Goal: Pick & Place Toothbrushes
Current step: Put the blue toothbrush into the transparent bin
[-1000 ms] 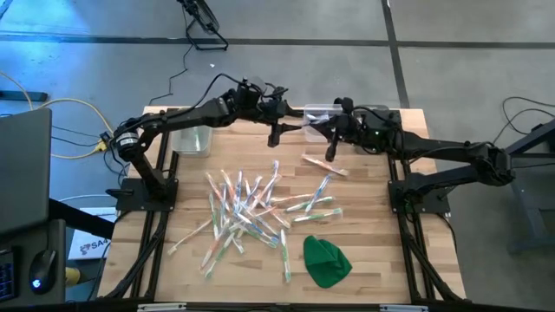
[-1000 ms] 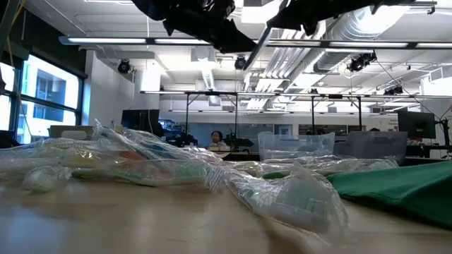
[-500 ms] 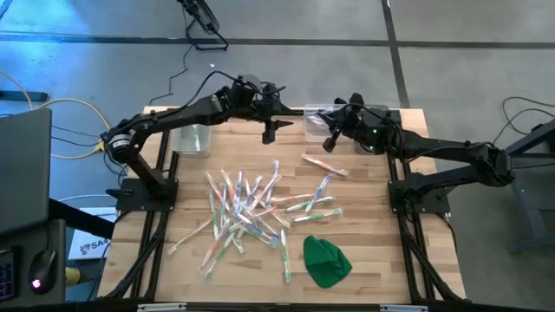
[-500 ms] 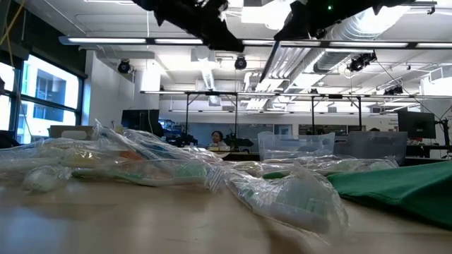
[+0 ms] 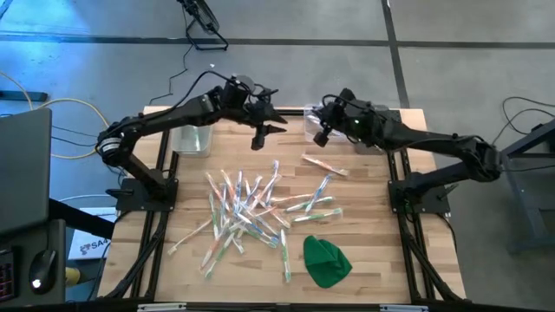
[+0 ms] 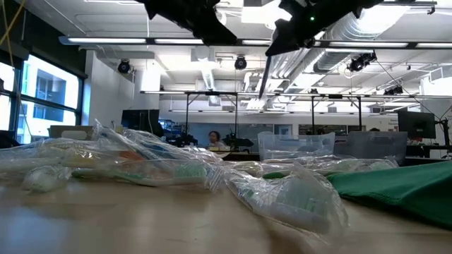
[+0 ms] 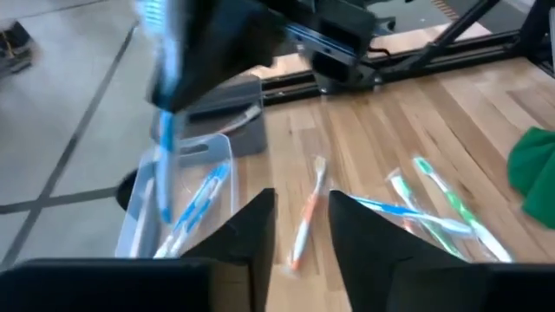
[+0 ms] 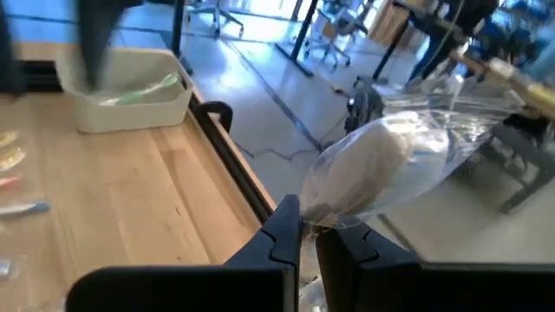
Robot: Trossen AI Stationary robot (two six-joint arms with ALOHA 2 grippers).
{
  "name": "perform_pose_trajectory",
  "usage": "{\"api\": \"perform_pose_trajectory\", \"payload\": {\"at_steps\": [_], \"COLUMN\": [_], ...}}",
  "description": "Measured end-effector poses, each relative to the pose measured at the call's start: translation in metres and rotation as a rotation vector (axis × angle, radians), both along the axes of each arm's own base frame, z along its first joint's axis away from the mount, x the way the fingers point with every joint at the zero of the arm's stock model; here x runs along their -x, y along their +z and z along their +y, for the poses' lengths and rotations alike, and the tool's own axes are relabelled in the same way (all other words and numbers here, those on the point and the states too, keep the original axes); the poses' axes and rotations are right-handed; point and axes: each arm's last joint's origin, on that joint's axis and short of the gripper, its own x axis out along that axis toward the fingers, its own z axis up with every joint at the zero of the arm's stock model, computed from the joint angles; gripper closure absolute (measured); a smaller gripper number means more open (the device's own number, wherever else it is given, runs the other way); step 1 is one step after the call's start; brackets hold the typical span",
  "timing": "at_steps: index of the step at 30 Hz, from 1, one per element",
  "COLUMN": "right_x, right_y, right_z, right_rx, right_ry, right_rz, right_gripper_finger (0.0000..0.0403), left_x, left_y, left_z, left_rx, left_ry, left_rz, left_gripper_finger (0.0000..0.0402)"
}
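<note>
Toothbrushes lie in a loose pile on the middle of the wooden counter in the high view, most of them crossing one another, with one orange-tipped brush apart toward the far side. A green cloth sits on the near side, right of the pile. A clear bin stands at the far left corner and a second bin at the far edge near the middle. The left gripper hangs above the far part of the counter, left of centre, and the right gripper is raised beside the second bin.

In the low view, wrapped toothbrushes fill the foreground on the counter, the green cloth lies at right, and two clear bins stand behind. Both arms show dark at the top; from the right gripper a thin wrapped toothbrush hangs down, well above the counter. A person sits far off in the room.

The left wrist view shows the left gripper with a narrow gap and nothing between the fingers. Beyond it are the orange-tipped brush, other brushes, and a bin holding blue toothbrushes.

The right wrist view shows the right gripper clamped on a toothbrush in clear wrap, with the far bin holding a green brush.
</note>
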Motion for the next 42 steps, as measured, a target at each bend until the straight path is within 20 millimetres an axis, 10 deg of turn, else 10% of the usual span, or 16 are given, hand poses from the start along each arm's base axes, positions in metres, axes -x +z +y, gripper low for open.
{"api": "perform_pose_trajectory", "payload": {"at_steps": [16,26,42], "right_x": [0.032,0.034,0.035], "right_y": [-0.030,-0.082,-0.117], "right_z": [-0.080,-0.123,-0.134], "right_rx": [-0.421,-0.709,-0.716], "right_ry": [-0.165,-0.175,-0.365], "right_rz": [-0.069,-0.066,0.082], "right_gripper_finger": [0.0391,0.0391,0.0301], "left_x": [0.001,0.001,0.002], "left_y": [-0.015,-0.015,-0.019], "left_z": [0.000,-0.001,-0.002], "left_rx": [0.025,0.032,0.051], "left_ry": [-0.001,-0.014,-0.014], "left_rz": [0.040,0.039,0.077], "left_gripper_finger": [0.0380,0.0380,0.0380]}}
